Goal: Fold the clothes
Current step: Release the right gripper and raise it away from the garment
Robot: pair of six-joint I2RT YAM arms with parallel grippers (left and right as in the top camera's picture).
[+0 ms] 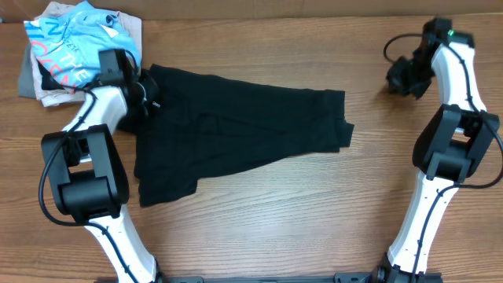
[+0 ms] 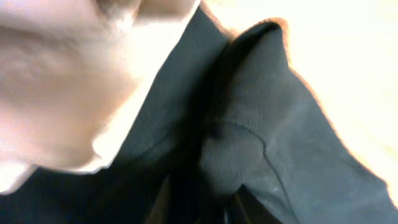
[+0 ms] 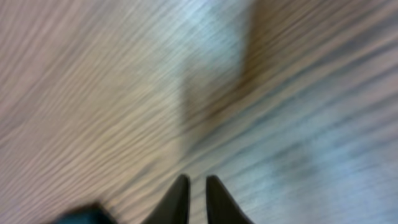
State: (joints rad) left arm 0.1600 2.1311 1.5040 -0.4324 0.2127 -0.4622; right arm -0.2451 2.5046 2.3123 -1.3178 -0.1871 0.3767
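The black garment lies spread on the table, its upper-left edge just under the partly open, empty left gripper. The right gripper is closed, empty, well apart. If you pull one-handed, the fabric may bunch.

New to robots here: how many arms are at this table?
2: the left arm reaches onto the black garment; the right arm stands far right, over the wooden table. None seem hidden.

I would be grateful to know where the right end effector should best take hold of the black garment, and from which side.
Probably the black garment's right edge, approached from the right end effector's side across the table: that end lies flat, unobstructed, and its small flap offers a pinchable edge.
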